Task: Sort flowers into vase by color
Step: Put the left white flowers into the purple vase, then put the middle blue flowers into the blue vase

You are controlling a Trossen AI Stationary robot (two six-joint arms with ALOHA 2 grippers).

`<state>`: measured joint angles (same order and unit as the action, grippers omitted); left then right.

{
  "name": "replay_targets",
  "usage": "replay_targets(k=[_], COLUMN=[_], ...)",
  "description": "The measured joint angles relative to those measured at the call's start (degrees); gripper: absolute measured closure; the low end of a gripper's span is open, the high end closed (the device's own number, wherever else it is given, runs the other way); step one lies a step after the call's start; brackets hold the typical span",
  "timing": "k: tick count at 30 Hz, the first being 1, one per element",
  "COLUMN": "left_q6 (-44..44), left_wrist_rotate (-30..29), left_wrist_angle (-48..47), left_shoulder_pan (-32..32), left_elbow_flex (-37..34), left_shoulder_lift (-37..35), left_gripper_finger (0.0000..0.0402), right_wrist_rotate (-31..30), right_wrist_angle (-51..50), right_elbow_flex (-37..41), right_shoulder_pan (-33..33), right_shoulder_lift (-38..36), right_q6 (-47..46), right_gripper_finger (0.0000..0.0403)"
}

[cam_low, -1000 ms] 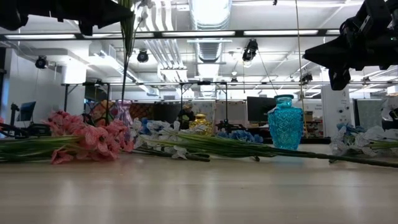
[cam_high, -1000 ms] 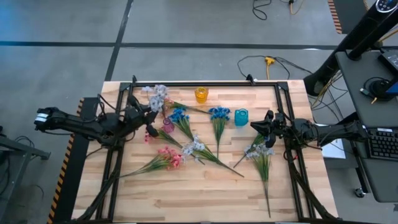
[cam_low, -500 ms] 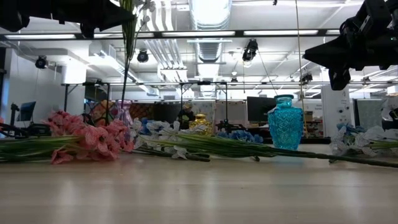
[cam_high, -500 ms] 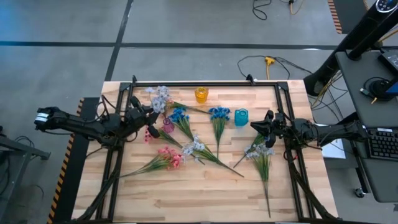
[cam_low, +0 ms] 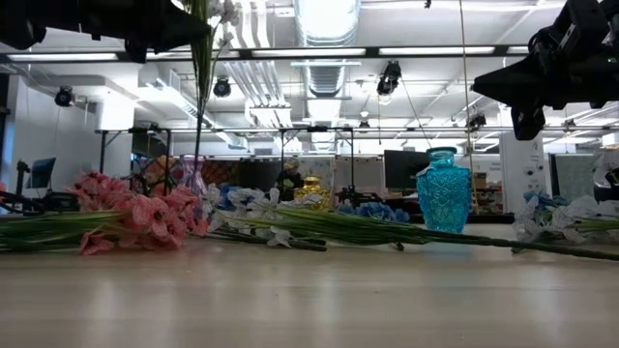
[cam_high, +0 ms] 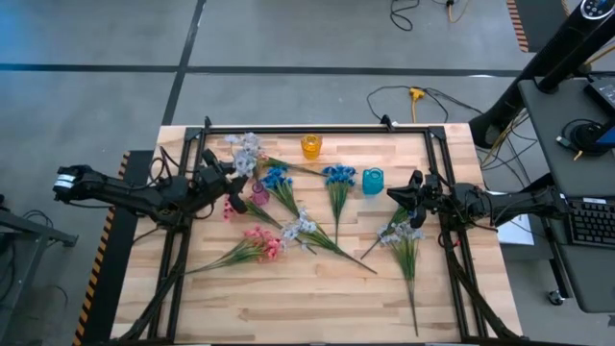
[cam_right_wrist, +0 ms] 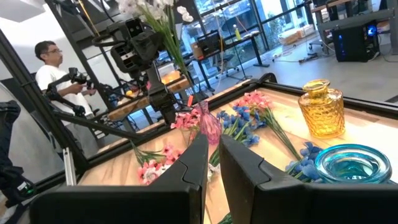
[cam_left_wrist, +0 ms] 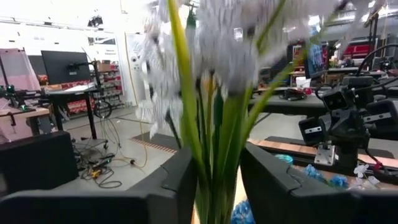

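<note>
My left gripper point(cam_high: 231, 179) is at the table's far left, raised, opening around a white-lavender flower sprig point(cam_high: 245, 149) whose stem point(cam_low: 201, 87) runs down to the mouth of the pink vase point(cam_high: 259, 193). An amber vase point(cam_high: 310, 146) and a teal vase point(cam_high: 373, 181) stand farther right. Lying flat on the table are two blue sprigs point(cam_high: 277, 180) point(cam_high: 338, 176), three pink sprigs point(cam_high: 259, 245) and two white ones point(cam_high: 306, 226) point(cam_high: 399, 234). My right gripper point(cam_high: 402, 197) hovers shut at the right, holding nothing. My left gripper has the sprig's green stems point(cam_left_wrist: 214, 180) between its two fingers point(cam_left_wrist: 177, 183), just below the blossoms. The fingers come in roughly level from the table's left side and lie across the stems. The sprig stands upright, its lower end point(cam_right_wrist: 198, 102) at the pink vase's neck.
A black frame point(cam_high: 317, 129) runs around the wooden tabletop. The near half of the table holds only the nearest pink sprig and the long stems of the middle and right white sprigs point(cam_high: 411, 288). A person point(cam_right_wrist: 50, 68) stands beyond the table's left side.
</note>
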<state>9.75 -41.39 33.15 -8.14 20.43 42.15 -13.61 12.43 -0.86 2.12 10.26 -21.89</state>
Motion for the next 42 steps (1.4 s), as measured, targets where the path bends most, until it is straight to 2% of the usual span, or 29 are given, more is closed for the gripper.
replay_targets(k=[10,19,25,31,37,42], left_q6=[-2.17,-12.71,-21.57,-32.78,-37.44,-42.76], left_wrist_rotate=[-0.15,-1.73,-1.17,1.48,3.99,2.15], left_wrist_angle=[-3.44,-22.02,-47.35,-67.51,-73.16,-83.26], left_shoulder_pan=[-0.02,-0.07,-0.07,-0.31,-3.95,-7.09], left_elbow_flex=[0.06,3.13,12.14,19.05,22.9,29.39], left_shoulder_lift=[-0.06,-0.37,0.05,1.71,3.44,4.43], left_gripper_finger=[0.025,0.0157,0.0105,0.0098,0.01,0.01], right_wrist_rotate=[0.02,0.04,0.12,0.29,1.1,7.03], right_wrist_angle=[0.0,-0.02,-0.09,-0.13,-0.15,-0.7], right_elbow_flex=[0.0,0.0,0.0,0.0,0.0,-0.51], right_shoulder_pan=[0.01,-0.01,0.01,0.0,-0.02,0.0], right_shoulder_lift=[0.0,0.0,0.0,0.0,0.0,0.29], right_q6=[0.0,-0.15,-0.22,-0.64,-1.11,-3.91], right_gripper_finger=[0.0369,0.0369,0.0369,0.0369,0.0369,0.0369])
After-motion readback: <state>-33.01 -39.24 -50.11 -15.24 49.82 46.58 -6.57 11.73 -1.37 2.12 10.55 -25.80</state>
